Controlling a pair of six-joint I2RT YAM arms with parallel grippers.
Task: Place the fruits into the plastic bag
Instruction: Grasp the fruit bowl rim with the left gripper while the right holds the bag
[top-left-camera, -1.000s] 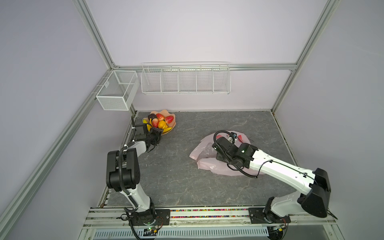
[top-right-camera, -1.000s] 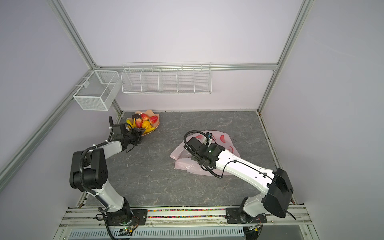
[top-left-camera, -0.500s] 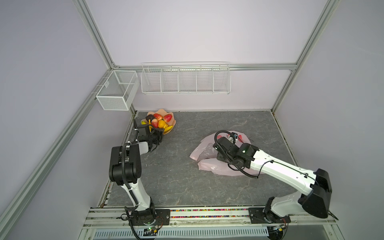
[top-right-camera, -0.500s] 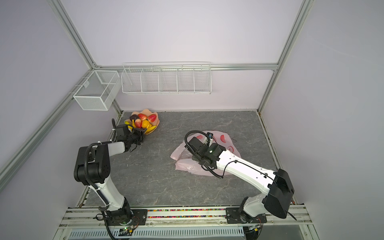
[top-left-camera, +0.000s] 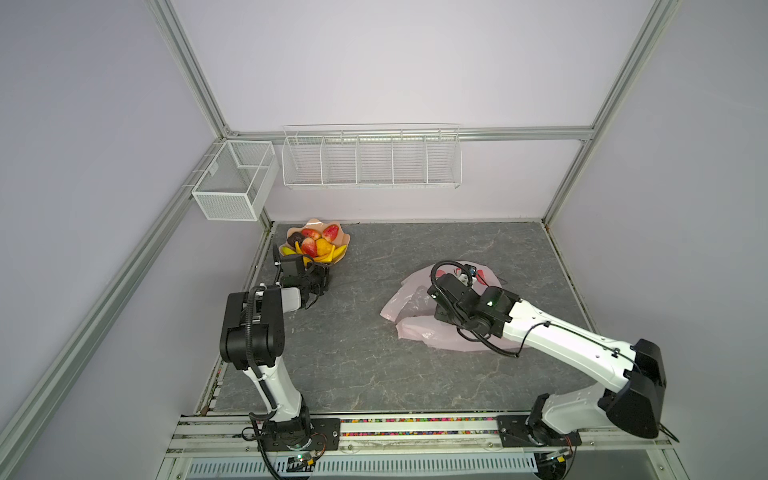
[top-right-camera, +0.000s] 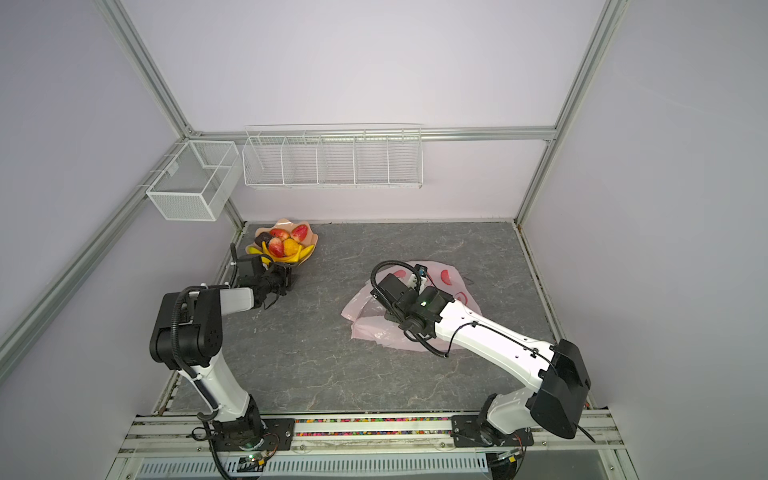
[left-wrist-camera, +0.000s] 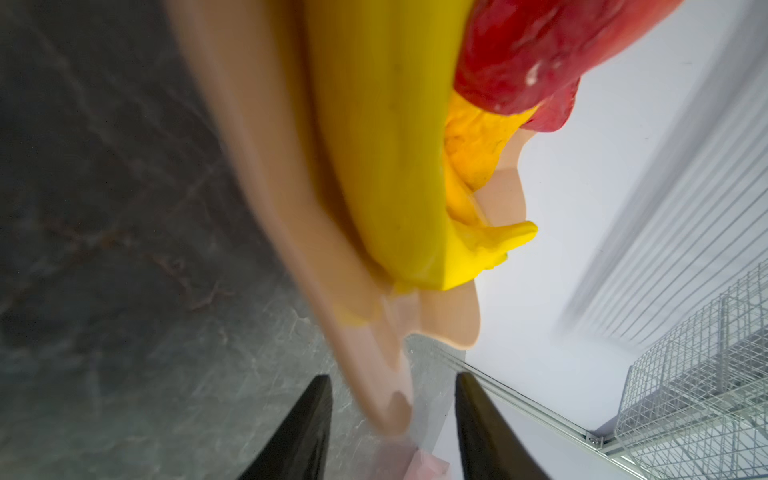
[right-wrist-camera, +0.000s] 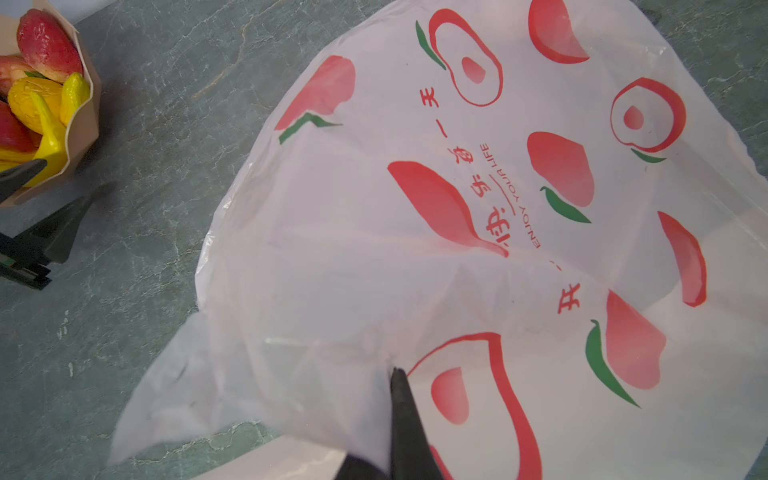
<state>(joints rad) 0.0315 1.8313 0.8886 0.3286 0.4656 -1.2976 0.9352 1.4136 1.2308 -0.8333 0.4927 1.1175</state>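
Hold right jaws clenched on bag (right-wrist-camera: 374, 249) fold, flat on counter (top-left-camera: 374, 374), then lift to open a mouth. Shift parted left jaws, straddling dish (left-wrist-camera: 270, 208) rim, onto banana (left-wrist-camera: 386, 145) among fruits (top-left-camera: 316, 245) piled in back-corner dish; pinch gently.

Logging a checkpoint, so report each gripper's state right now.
Left gripper: open, fingers either side of the rim of the dish, holding nothing.
Right gripper: shut, pinching the plastic bag.

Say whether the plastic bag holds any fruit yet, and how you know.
Empty, it seems: the plastic bag lies flat without bulges; the fruits sit heaped in the dish.
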